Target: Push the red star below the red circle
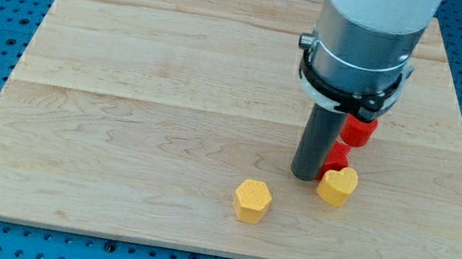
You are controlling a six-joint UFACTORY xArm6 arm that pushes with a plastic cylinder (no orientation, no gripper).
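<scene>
My tip rests on the board at the right of centre. The red star is mostly hidden behind the rod; a small red part shows just right of it, touching the tip. The red circle sits just above the star, partly hidden by the arm's body. A yellow heart-like block lies against the star's lower right, just right of the tip.
A yellow hexagon lies below and left of the tip. The arm's grey body covers the blue and green blocks at the view's upper right. The wooden board is edged by blue pegboard.
</scene>
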